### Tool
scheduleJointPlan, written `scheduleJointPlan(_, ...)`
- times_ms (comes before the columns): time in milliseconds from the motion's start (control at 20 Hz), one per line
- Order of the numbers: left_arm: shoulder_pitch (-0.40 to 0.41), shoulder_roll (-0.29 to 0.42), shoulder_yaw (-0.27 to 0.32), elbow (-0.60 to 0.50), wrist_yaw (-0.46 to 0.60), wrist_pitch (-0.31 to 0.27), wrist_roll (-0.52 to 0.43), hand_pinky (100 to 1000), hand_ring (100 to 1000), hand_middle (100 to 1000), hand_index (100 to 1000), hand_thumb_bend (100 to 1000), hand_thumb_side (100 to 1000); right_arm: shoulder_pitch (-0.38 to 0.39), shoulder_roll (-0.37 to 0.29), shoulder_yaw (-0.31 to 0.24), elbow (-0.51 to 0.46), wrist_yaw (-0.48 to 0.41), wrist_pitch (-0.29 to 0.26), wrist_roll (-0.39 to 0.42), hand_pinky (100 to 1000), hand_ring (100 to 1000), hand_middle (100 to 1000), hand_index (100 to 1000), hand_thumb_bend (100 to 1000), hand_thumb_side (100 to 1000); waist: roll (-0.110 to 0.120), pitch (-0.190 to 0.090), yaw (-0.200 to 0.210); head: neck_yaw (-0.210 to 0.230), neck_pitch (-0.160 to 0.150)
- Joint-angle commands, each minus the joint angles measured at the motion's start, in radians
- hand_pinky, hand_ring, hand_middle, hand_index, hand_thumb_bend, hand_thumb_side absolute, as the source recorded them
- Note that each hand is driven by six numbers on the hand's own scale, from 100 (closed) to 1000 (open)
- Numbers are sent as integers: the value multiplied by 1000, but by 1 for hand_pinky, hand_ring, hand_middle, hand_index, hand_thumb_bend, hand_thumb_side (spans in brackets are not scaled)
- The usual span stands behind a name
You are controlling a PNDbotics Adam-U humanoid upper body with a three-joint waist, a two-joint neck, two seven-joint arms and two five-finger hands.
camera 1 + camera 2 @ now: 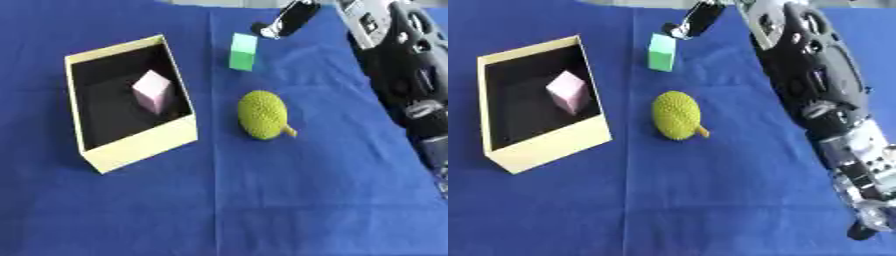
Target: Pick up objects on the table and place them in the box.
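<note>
At the left of the frame, a cream box (140,147) with a black lining holds a pink cube (152,91). At upper centre stands a green block (242,51) on the blue cloth (289,200). Below it lies a bumpy yellow-green fruit (262,114). The right hand (696,21) reaches in at the top, just above the block; whether its fingers are spread or curled cannot be told.

Bright, even light from above. Blue desk (306,200) evenly lit, no glare. Short soft shadows beside yellow fruit (262,115) and green block (242,51). Box (140,145) interior dark. Overall soft blur; right arm (815,90) smeared, highlights on silver joints.
</note>
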Motion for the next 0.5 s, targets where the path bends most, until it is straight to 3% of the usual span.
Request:
scheduleJointPlan(50, -10, 18, 8, -17, 3, 2, -3, 713, 812, 751, 819, 237, 612, -20, -19, -18, 24, -7, 3, 10, 902, 939, 792, 941, 139, 531, 2, -22, 1, 2, 2)
scheduleJointPlan(500, -12, 11, 7, -17, 7, 4, -8, 712, 813, 752, 819, 234, 615, -25, -2, -23, 77, 20, 22, -12, 899, 936, 790, 940, 115, 585, 0, -16, 7, 1, 3)
